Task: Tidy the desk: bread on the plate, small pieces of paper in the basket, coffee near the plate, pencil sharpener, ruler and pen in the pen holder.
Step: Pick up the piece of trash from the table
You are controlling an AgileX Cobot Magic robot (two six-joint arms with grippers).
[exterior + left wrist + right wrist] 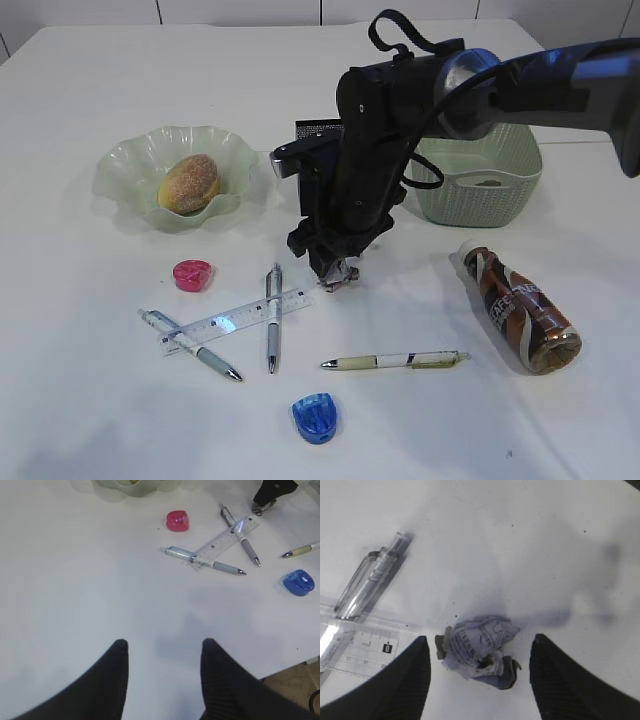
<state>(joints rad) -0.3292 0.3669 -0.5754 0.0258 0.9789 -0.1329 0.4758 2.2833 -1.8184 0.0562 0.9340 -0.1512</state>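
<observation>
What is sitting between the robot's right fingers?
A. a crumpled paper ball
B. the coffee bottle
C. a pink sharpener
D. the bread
A. In the right wrist view the crumpled paper ball lies on the desk between the open fingers of the right gripper, not yet pinched; the bread is already in the plate.

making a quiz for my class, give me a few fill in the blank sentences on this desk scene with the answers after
1. The bread lies in the wavy green ____.
2. The coffee bottle lies on its ____.
3. The crumpled paper sits between the fingers of the ____ tool.
4. The clear ruler lies across ____ pens.

Answers: plate; side; right; two
</observation>
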